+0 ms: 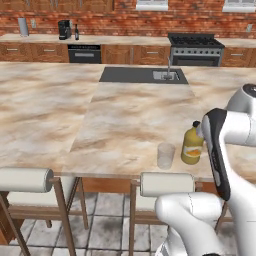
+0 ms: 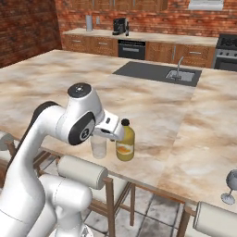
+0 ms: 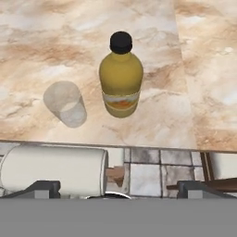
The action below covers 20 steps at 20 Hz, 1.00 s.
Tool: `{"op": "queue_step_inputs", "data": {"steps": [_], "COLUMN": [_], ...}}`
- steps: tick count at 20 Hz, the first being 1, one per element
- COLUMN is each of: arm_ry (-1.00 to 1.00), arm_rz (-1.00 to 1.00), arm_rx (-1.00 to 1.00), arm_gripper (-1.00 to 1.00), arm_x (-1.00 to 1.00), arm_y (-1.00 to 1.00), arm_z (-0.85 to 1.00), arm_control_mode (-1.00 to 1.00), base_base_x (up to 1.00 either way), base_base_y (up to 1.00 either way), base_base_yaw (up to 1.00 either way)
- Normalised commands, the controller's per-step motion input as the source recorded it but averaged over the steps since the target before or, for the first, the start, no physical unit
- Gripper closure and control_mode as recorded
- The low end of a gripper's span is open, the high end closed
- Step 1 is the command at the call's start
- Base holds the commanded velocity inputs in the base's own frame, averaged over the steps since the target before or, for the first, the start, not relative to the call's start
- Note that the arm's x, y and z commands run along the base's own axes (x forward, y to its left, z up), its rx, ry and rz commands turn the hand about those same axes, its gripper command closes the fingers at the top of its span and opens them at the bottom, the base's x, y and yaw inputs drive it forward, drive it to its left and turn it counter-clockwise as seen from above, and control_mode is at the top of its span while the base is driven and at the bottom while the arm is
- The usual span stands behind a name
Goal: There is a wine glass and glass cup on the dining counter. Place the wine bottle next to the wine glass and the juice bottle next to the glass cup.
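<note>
Juice bottle (image 3: 121,76) stands upright on the dining counter (image 1: 125,115), close to its near edge, a squat yellow-orange bottle with a black cap and an orange-and-white label. Just beside it, to its left, stands the glass cup (image 3: 66,103), clear and upright; the two are near each other but do not touch, as the left base view also shows, with the cup (image 1: 165,155) left of the bottle (image 1: 192,145). The gripper (image 3: 118,190) hangs above and short of the counter's near edge, its two dark fingertips (image 3: 42,187) set wide apart with nothing between them and no contact with the bottle. In the right base view the white arm bends over the near edge and its hand partly hides the cup (image 2: 98,147), while the bottle (image 2: 125,140) stands clear to the right of it. Far off to the right along the same near edge, well apart from the bottle and cup, stands the wine glass (image 2: 229,185), small, clear and stemmed. A sunken sink (image 1: 165,75) lies at the far side of the counter. Below the near edge stand stools with white padded backrests (image 1: 167,184). On the far wall counter sits a black coffee machine (image 1: 64,29), with a stove (image 1: 196,48) to the right.
</note>
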Motion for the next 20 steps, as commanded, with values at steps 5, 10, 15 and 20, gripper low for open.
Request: {"op": "queue_step_inputs", "data": {"steps": [5, 10, 15, 20], "arm_ry": [-0.11, -0.14, 0.00, 0.00], "arm_rz": [-0.06, 0.00, 0.00, 0.00], "arm_rx": [-0.02, -0.06, 0.00, 0.00], "arm_gripper": [-1.00, -1.00, -1.00, -1.00], "arm_x": [-0.29, -0.12, 0.00, 0.00], "arm_y": [0.20, 0.10, 0.00, 0.00], "arm_z": [0.10, 0.00, 0.00, 0.00], "arm_control_mode": [-1.00, -1.00, -1.00, 1.00], "base_base_x": [0.00, 0.00, 0.00, -0.41], "base_base_y": [0.00, 0.00, 0.00, 0.02], "base_base_yaw": [0.00, 0.00, 0.00, 0.00]}}
